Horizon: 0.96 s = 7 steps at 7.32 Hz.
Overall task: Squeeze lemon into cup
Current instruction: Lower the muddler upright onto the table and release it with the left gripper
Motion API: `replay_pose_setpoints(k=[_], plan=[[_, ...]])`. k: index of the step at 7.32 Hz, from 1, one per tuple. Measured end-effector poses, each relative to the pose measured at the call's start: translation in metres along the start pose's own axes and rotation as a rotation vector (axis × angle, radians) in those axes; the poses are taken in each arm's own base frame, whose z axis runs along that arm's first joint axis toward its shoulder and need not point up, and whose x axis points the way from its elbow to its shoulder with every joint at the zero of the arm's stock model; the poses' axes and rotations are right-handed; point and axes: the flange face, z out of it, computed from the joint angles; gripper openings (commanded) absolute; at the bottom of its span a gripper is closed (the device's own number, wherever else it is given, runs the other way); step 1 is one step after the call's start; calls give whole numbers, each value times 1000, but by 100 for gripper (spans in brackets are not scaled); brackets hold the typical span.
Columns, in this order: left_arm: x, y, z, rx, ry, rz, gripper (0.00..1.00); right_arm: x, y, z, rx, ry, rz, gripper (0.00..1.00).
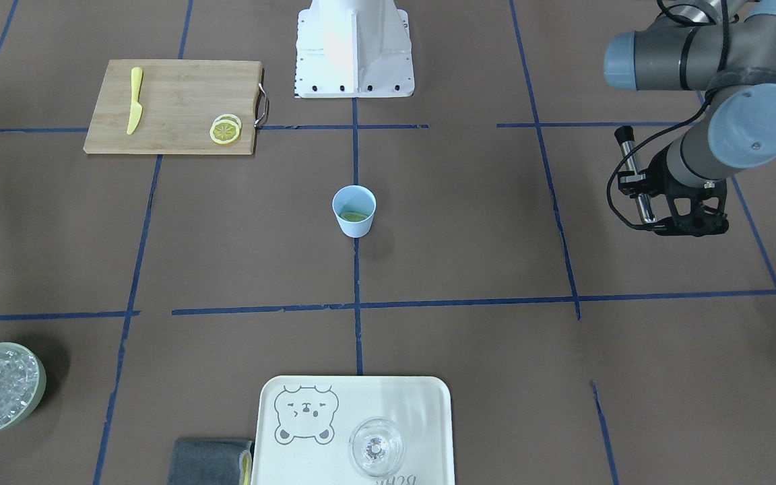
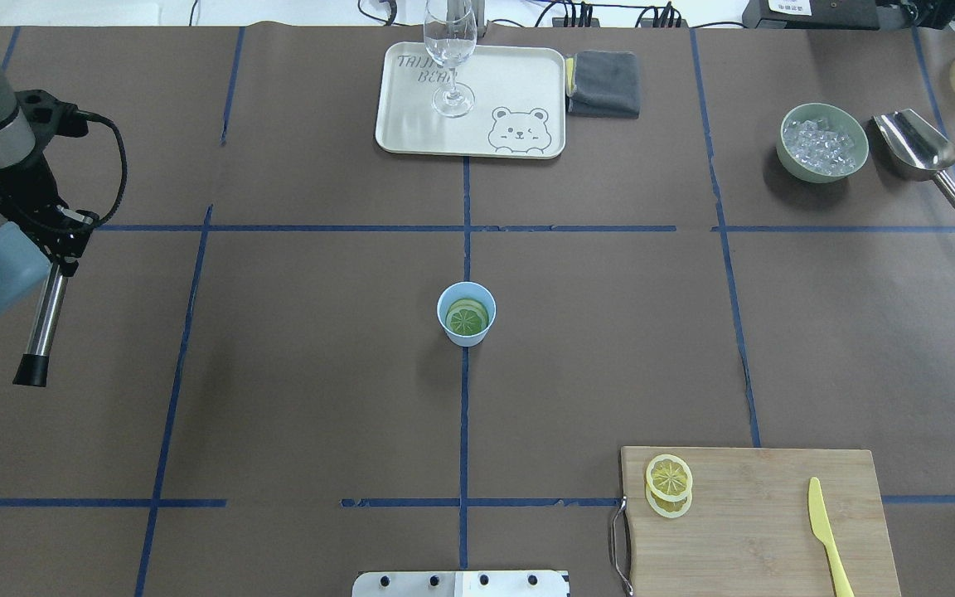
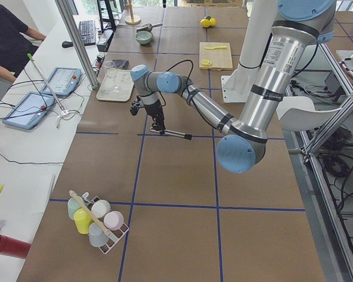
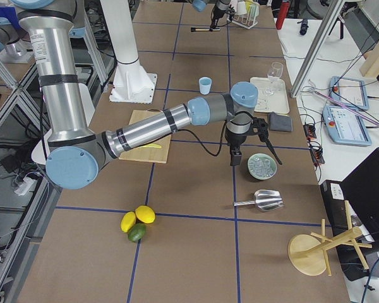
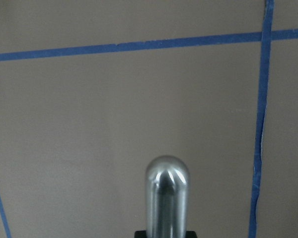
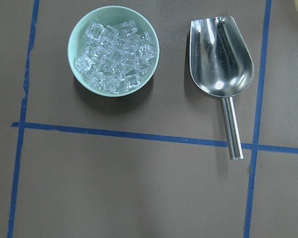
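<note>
The light-blue cup (image 2: pixel 467 313) stands upright at the table's centre, also in the front view (image 1: pixel 353 211). Lime slices (image 2: pixel 467 317) lie inside it. Two lemon slices (image 2: pixel 669 485) lie stacked on the cutting board. My left gripper (image 2: pixel 59 253) hangs far to the cup's left, shut on a metal rod with a black tip (image 2: pixel 45 323), whose rounded end shows in the left wrist view (image 5: pixel 167 198). My right gripper (image 4: pixel 235 158) hangs above the ice bowl, far from the cup. It is open.
A wooden cutting board (image 2: pixel 759 522) with a yellow toy knife (image 2: pixel 826 531) lies near the base. A pale-green ice bowl (image 6: pixel 113 49) and a metal scoop (image 6: pixel 221 57) sit at the far right. A tray (image 2: pixel 411 124) with a clear glass (image 2: pixel 450 50) and a grey cloth (image 2: pixel 604 81) lie at the far edge.
</note>
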Motion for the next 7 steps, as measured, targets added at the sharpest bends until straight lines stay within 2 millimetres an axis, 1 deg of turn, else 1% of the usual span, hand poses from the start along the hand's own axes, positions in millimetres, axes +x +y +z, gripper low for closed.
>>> replay_pose_setpoints(k=[1,3,7], plan=[[2,-7,15,-25,18,0,0,-1,-1,0,0,-1,-1,100],[-5,-24,42,-48,36,-4,0,-3,-3,-2,4,-2,-4,100],[-22,-50,79,-34,46,4,0,-5,-4,-4,9,-3,-9,100]])
